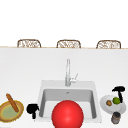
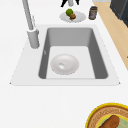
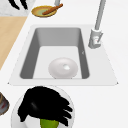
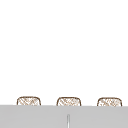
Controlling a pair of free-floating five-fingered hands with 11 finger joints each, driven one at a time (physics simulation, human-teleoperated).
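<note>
My right hand [image 1: 118, 89] hovers over a white plate [image 1: 123, 108] on the counter right of the sink, fingers relaxed and reaching down beside a green lime [image 1: 116, 100]. From the right side the same hand [image 3: 42, 105] spreads over the plate [image 3: 15, 118], part-covering the lime [image 3: 48, 123]. A small brown fruit [image 1: 108, 102] lies next to the lime. My left hand [image 1: 32, 109] hangs idle at the sink's left front corner, holding nothing. A large red ball [image 1: 67, 115] shows in front of the sink basin [image 1: 50, 96].
A white bowl [image 2: 64, 64] lies in the basin. The faucet [image 1: 67, 72] stands behind the sink. A dark jar [image 1: 115, 117] stands in front of the plate. A yellow-brown dish [image 1: 5, 113] with a brown loaf [image 1: 12, 102] sits at far left. Wicker chairs [image 1: 28, 43] line the back.
</note>
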